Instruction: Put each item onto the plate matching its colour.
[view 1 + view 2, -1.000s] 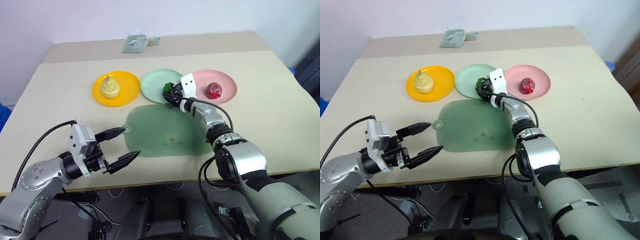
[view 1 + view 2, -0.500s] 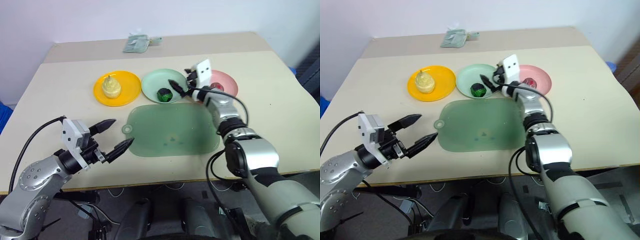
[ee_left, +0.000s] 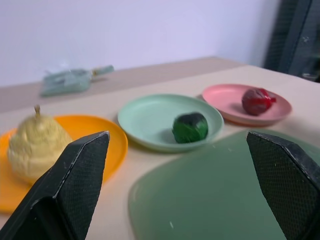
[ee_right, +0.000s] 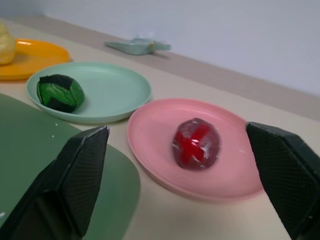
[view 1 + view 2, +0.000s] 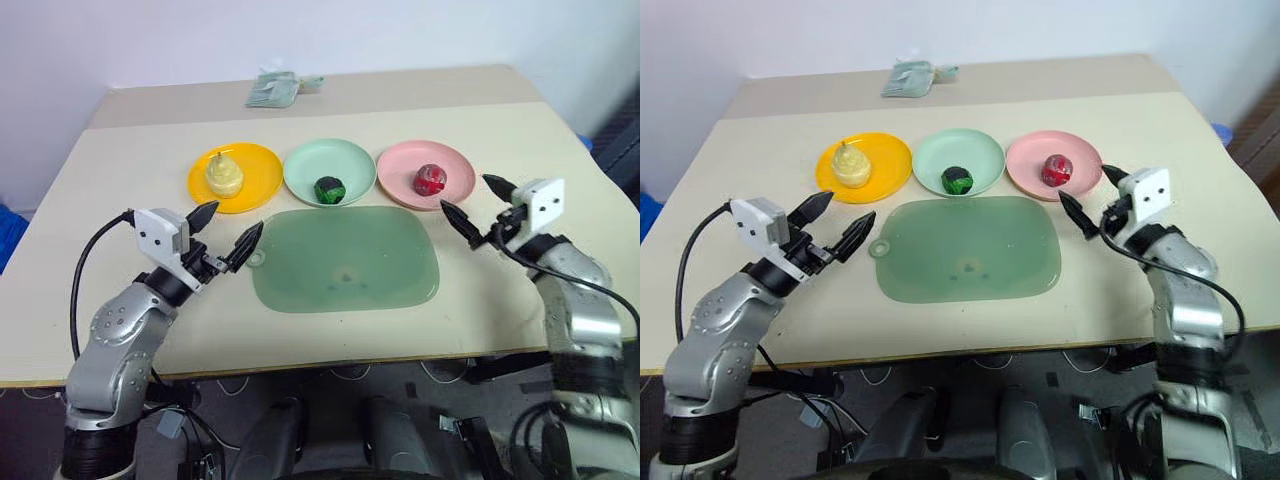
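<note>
Both grippers stand open and empty above the table's near half: the left gripper (image 5: 224,232) by the left end of the green mat (image 5: 345,258), the right gripper (image 5: 478,207) past its right end. Beyond them, each item already sits on its plate: pear (image 5: 224,174) on the yellow plate (image 5: 262,175), green lump (image 5: 329,189) on the mint plate (image 5: 355,165), red lump (image 5: 429,180) on the pink plate (image 5: 395,170). I judge no move remains. A folded packet (image 5: 271,88) lies at the far edge.

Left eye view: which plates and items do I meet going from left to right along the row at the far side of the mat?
Yellow plate with the pear → green plate with the dark green lump → pink plate with the red lump.
</note>
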You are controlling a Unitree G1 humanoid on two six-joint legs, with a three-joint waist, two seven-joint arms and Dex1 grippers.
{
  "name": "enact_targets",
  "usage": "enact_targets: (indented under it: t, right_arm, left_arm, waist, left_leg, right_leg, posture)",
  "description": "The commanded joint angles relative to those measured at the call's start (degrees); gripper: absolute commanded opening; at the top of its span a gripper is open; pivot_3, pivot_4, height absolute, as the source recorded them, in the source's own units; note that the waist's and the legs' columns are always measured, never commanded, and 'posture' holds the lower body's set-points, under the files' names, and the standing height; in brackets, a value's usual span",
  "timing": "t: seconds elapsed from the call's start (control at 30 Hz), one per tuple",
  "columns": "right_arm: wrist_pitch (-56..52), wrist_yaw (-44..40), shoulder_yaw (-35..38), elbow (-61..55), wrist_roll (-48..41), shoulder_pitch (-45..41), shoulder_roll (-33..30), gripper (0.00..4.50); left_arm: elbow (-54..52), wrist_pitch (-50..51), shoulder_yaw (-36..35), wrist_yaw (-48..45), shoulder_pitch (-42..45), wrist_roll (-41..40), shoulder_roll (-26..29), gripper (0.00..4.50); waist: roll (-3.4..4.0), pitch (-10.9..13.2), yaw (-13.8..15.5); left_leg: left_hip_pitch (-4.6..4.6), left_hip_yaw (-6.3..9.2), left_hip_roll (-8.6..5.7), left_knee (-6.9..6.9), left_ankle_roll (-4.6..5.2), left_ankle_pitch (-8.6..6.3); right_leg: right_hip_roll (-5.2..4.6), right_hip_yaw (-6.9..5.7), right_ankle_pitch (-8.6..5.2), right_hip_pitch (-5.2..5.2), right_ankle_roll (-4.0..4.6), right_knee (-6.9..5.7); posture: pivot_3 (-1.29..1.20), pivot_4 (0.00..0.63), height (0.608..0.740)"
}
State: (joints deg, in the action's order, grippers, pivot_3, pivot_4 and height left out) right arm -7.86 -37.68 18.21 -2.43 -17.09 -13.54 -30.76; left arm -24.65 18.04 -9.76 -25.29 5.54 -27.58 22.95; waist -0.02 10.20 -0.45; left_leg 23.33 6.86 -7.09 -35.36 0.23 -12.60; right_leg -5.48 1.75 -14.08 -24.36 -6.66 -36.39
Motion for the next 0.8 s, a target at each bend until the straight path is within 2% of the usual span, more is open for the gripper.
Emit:
enact_targets:
  t: [0.03, 0.23, 0.37, 0.57, 0.8]
  right_arm:
    - [-3.7, 0.7, 2.7, -11.5, -2.8, 7.8, -1.2, 4.47]
    - [-8.2, -0.3, 5.9, -20.2, -6.6, 17.6, -3.2, 4.47]
    - [-8.3, -1.7, 8.6, -21.1, -7.9, 21.5, -4.7, 4.47]
    - [-7.0, -4.7, 13.0, -18.7, -9.4, 24.8, -6.6, 4.47]
    - [-5.7, -6.0, 13.5, -14.0, -7.9, 24.1, -8.8, 4.47]
  left_arm:
    - [1.2, -2.9, 0.5, -4.6, 0.2, 0.7, 1.9, 4.5]
    - [1.7, -2.9, -1.7, -15.6, -4.1, -2.9, 8.2, 4.5]
    - [1.0, -2.7, -4.2, -19.8, -8.5, -4.8, 10.6, 4.5]
    - [-0.4, -2.3, -11.7, -26.9, -20.4, -8.0, 15.9, 4.5]
    - [-0.2, -2.6, -13.4, -26.3, -22.1, -7.6, 15.4, 4.5]
  waist:
    - [-0.02, 0.0, 0.1]
    - [-0.01, 0.0, -0.1]
    - [-0.02, 0.0, 0.0]
    - [-0.02, 0.0, 0.0]
    - [-0.04, 0.0, 1.4]
  left_leg:
    - [0.01, -0.01, 0.0, 0.0, 0.0, 0.0]
    - [-0.01, -0.09, 0.0, -0.02, 0.11, -0.07]
    - [-0.01, -0.09, 0.01, -0.02, 0.14, -0.09]
    - [0.0, -0.1, 0.02, -0.03, 0.21, -0.13]
    - [-0.01, -0.11, 0.04, -0.35, 0.34, -0.22]
  right_leg:
    - [0.0, 0.0, 0.0, 0.0, 0.0, 0.01]
    - [-0.02, 0.06, 0.0, 0.02, -0.01, 0.05]
    - [-0.04, 0.06, -0.01, 0.05, 0.0, 0.08]
    - [-0.06, 0.06, -0.02, 0.08, 0.01, 0.16]
    - [-0.08, 0.0, -0.14, 0.33, 0.2, 0.24]
  posture:
    - [0.0, 0.15, 0.74]
    - [0.0, 0.15, 0.74]
    - [0.0, 0.15, 0.74]
    - [0.0, 0.15, 0.74]
    - [0.0, 0.15, 0.74]
